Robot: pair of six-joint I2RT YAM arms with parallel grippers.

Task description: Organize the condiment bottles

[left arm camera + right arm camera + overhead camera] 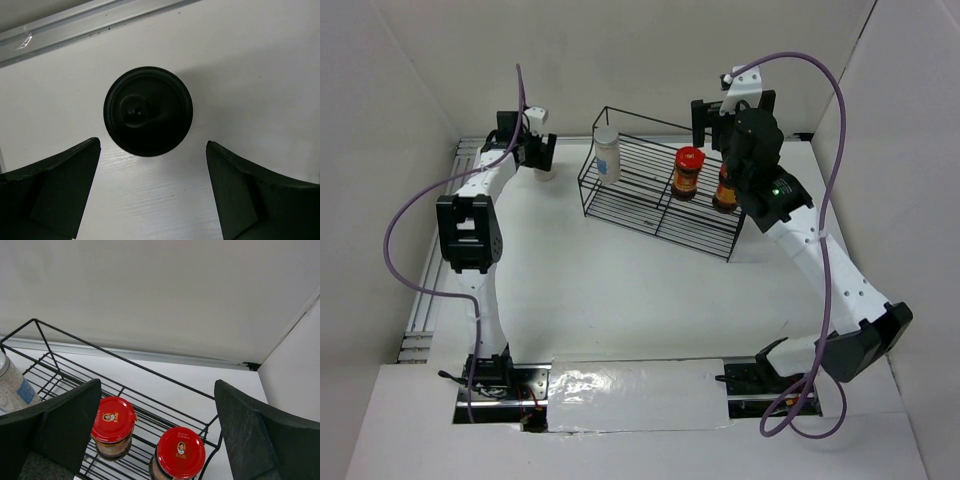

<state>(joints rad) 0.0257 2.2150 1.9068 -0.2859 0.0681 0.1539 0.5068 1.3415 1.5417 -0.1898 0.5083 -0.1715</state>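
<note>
- Black wire rack (pixel 640 190) holds your white cylinder (pixel 608 155) at its left end, with the left jar (pixel 689 172) and right jar (pixel 725 190), both red-lidded, toward the right.
- Your pale bottle (pixel 546 172) stands on the table (pixel 570 280), outside the rack's left end.
- Your left gripper (pixel 152 144) hangs over its black cap (pixel 148 111), fingers spread wide and clear of it.
- Your right gripper (pixel 157 390) hovers above the jars, spread wide, empty.

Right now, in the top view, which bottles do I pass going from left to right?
black-capped bottle → white bottle → first red-lidded jar → second red-lidded jar
</note>
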